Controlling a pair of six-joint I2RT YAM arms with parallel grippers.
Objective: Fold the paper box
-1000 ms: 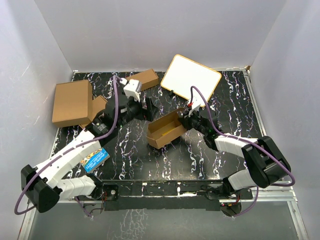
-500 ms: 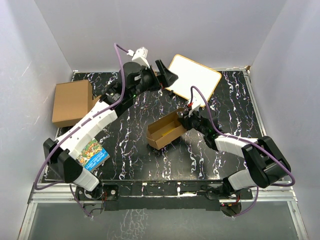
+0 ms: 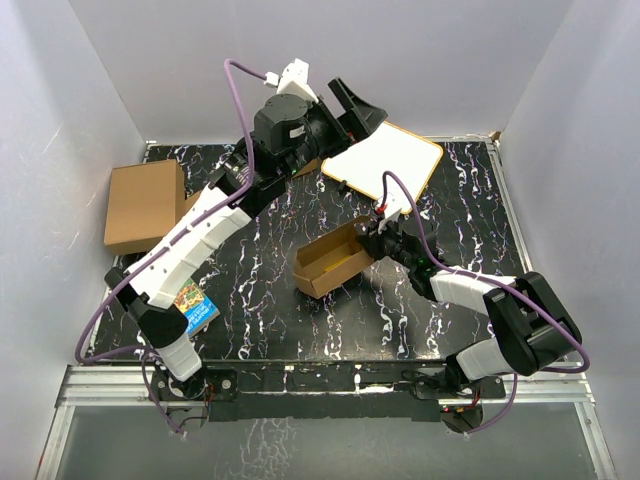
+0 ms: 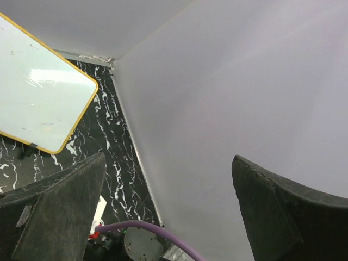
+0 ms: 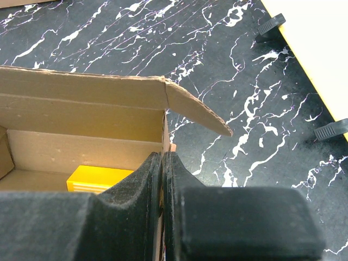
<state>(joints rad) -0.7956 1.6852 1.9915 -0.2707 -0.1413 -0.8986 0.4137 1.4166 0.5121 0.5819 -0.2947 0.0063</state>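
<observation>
We see a black, white-veined table [image 3: 262,322] shut in by pale walls [image 3: 200,60]. A big brown carton [image 3: 145,205] lies at the far left, close to the left wall. A white board [image 3: 390,160] with a yellow wooden frame lies at the far side, right of centre.

The left arm [image 3: 200,235] reaches from the near left corner high over the far side. There the left gripper [image 3: 358,103] hangs above the board's far left corner. Its jaws are spread wide and hold nothing.

The paper box [image 3: 330,260] sits near the middle of the table, a little to the right. It is open-topped, and its long side runs from near left to far right. A loose flap juts from its far right corner. The right gripper [image 5: 163,163] is pinched tight on the box's right end wall.

A colourful packet [image 3: 192,308] lies near the left edge, partly under the left arm. A flat yellow object [image 5: 100,178] rests on the box's floor.
</observation>
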